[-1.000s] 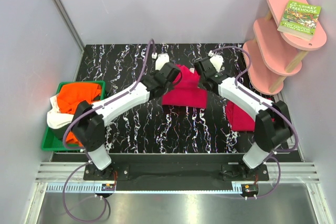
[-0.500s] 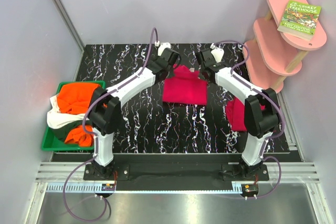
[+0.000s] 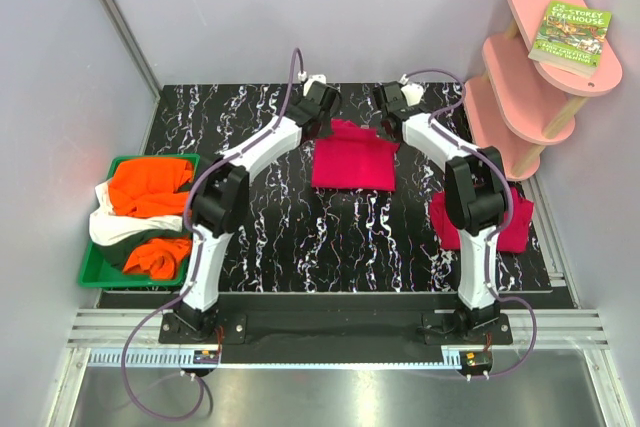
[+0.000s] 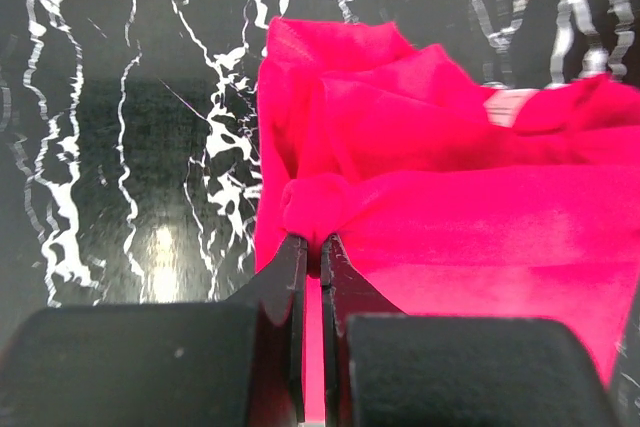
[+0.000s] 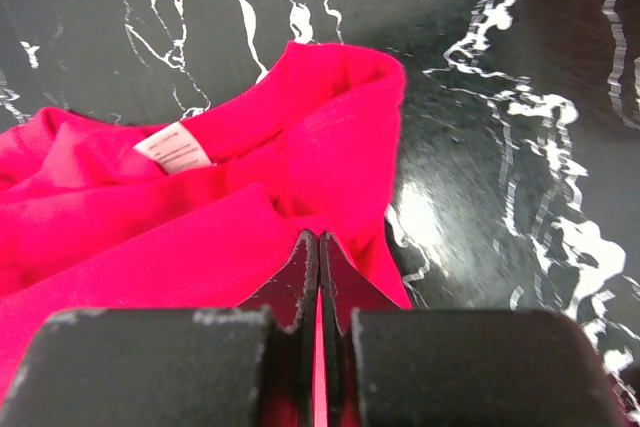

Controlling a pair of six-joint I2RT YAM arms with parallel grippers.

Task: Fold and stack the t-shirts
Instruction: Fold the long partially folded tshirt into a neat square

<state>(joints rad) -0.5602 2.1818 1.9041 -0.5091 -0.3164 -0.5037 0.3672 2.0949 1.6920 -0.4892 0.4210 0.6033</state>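
Green tray [image 3: 92, 269], pink shelf [image 3: 512, 72], book [image 3: 570, 35]

Black marbled table [image 3: 250, 237]. Folded crimson t-shirt [image 3: 352, 162] lies just past centre. Left gripper [image 3: 328, 119] is at its 11 o'clock corner and right gripper [image 3: 381, 122] at its 1 o'clock corner, both arms stretched far out. Second crimson t-shirt [image 3: 520, 225] at 4 o'clock, partly behind the right arm. Green tray [image 3: 95, 277] at 9 o'clock holds the orange t-shirt [image 3: 150, 187] and white t-shirt [image 3: 115, 227], heaped. Pink shelf [image 3: 520, 72] at 2 o'clock, with a book [image 3: 570, 37] on top.
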